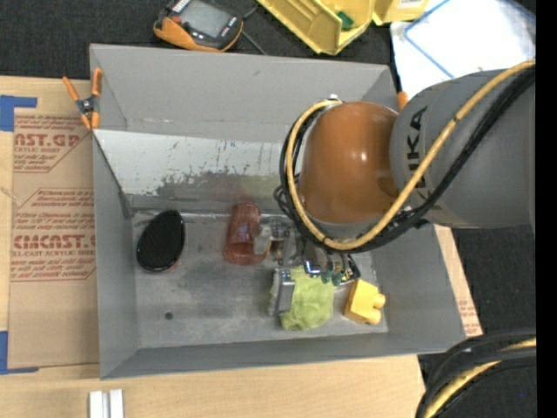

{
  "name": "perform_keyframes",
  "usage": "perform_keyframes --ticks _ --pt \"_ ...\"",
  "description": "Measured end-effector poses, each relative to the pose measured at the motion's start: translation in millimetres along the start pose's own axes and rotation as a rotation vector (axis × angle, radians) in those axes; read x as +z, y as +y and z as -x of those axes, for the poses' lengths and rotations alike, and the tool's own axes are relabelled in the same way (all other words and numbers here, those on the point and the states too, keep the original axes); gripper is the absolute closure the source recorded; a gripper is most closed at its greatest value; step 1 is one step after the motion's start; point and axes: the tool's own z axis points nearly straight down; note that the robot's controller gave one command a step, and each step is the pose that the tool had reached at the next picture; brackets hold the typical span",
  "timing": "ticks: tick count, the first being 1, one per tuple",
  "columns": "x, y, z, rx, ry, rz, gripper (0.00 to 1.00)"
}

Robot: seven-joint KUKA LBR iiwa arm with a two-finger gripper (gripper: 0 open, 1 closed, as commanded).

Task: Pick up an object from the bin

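Hanging over the green lump [312, 306], the pincer [287, 284] hides its grip (cannot tell).

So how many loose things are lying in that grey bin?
4: a black oval pad at the left, a reddish-brown cylinder in the middle, and a lime-green cloth lump and a yellow block side by side toward the right. The arm may hide more.
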Motion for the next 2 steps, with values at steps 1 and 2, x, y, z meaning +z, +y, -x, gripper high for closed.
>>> perform_keyframes --ticks 1,2 --pt "-4 -1 1.6 0.002 -0.008 0.001 0.00" --pt "109 -81 -2.5 -0.421 -0.005 -0.001 0.00"
